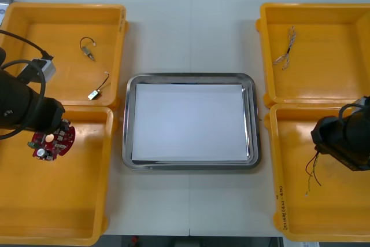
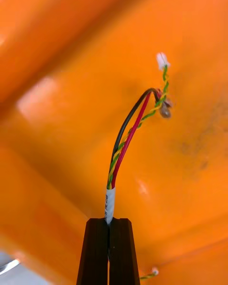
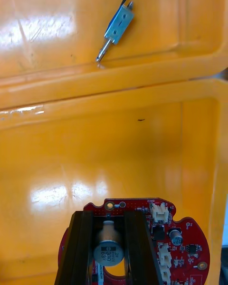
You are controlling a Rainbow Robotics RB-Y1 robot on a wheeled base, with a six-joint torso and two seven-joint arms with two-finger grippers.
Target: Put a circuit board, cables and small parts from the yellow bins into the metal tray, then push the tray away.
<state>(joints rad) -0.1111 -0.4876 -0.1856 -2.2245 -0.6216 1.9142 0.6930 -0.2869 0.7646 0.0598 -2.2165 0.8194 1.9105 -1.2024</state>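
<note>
A light table (image 1: 191, 33) bears a metal tray (image 1: 191, 76), white inside, at its middle. Left of the tray sit the far left yellow bin (image 1: 69, 27) and near left yellow bin (image 1: 75, 212), edge to edge; right of the tray, likewise, the far right yellow bin (image 1: 335, 73) and near right yellow bin (image 1: 324, 224)

the tray (image 1: 127, 125) lies mid-frame, two bins on each side. the upper left bin (image 1: 34, 15) holds two small metal parts (image 1: 93, 93), the left gripper the circuit board above the lower left bin (image 1: 58, 201). the upper right bin (image 1: 341, 21) holds the upper cable (image 1: 287, 47), the lower right bin (image 1: 300, 212) the lower cable (image 1: 312, 173).
</note>
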